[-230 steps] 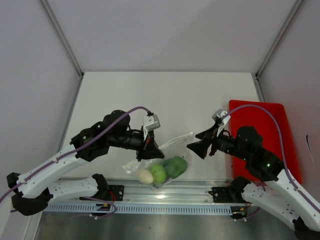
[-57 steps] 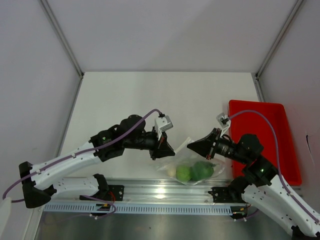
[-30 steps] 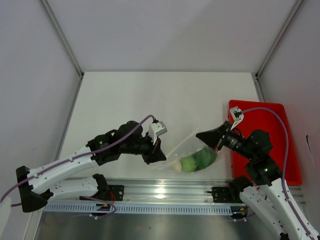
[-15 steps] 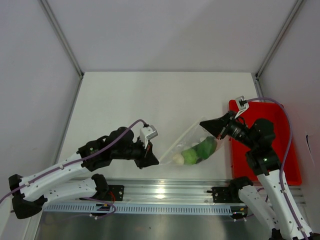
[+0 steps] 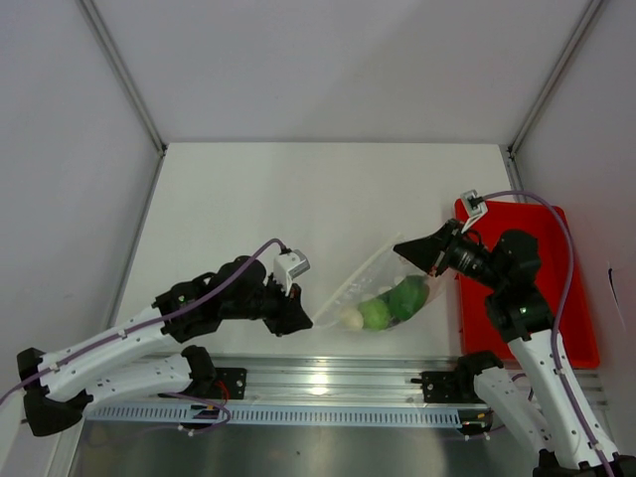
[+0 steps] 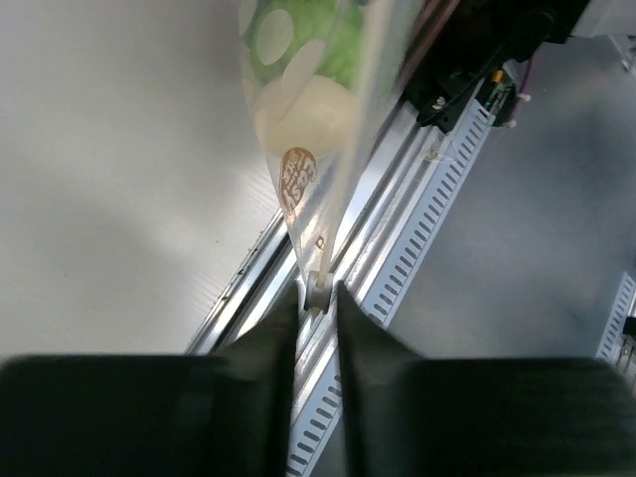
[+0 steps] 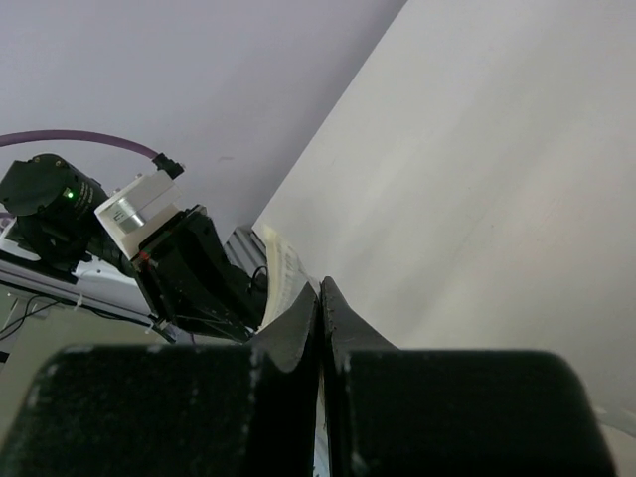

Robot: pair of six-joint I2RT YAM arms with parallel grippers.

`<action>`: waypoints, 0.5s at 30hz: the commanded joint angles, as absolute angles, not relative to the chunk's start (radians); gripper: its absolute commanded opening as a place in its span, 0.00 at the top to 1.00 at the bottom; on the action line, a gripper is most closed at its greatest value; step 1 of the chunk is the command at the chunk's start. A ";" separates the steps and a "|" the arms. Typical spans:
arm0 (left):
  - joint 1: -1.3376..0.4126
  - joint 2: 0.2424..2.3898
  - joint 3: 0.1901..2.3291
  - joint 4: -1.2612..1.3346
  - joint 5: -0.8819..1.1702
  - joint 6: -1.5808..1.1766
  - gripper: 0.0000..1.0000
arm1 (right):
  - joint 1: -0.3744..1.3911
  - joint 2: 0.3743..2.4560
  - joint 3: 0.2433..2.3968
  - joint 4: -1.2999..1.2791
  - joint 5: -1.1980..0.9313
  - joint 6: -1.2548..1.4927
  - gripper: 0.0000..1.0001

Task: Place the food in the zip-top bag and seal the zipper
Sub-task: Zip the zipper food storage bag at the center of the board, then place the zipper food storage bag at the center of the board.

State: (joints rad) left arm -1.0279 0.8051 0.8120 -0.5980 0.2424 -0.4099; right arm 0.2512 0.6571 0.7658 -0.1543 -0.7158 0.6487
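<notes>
A clear, crinkly plastic zip-top bag (image 5: 364,282) hangs stretched between the two arms, over the near part of the white counter (image 5: 298,199). The food sits in its sagging belly: a whitish egg-sized ball (image 5: 351,319), a bright green round piece (image 5: 374,314) and a darker green long piece (image 5: 407,296). No purple piece can be made out. Whether the belly touches the counter is unclear.

The left claw (image 5: 301,320) is nearly pressed together, pinching the bag's near-left corner, and the thin whitish zipper (image 6: 348,169) runs away from between its fingers. The right claw (image 5: 400,245) is fully pressed together on the far-right corner.

The filling looks done, so the step in hand is probably the seal. To do it well, the right claw should hold its corner firm so the strip stays taut and straight. The left claw should then run along it with light, even pressure and without twisting, so the weight of the food cannot pull the mouth apart.

The left arm lies low along the near edge, its forearm angled rightward. The right arm rises from its base beside the red rectangular plastic tray (image 5: 566,298), wrist held high, claw pointing left.
</notes>
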 commanded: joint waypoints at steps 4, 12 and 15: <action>-1.023 0.861 0.908 -0.672 -0.059 -0.482 0.35 | 0.267 0.721 0.752 -0.209 -0.692 0.612 1.00; -1.023 0.798 0.997 -0.709 -0.245 -0.482 0.01 | 0.281 0.896 0.765 -0.161 -0.641 0.598 1.00; -1.023 0.766 1.005 -0.716 -0.245 -0.468 0.00 | 0.282 1.008 0.796 -0.127 -0.595 0.578 1.00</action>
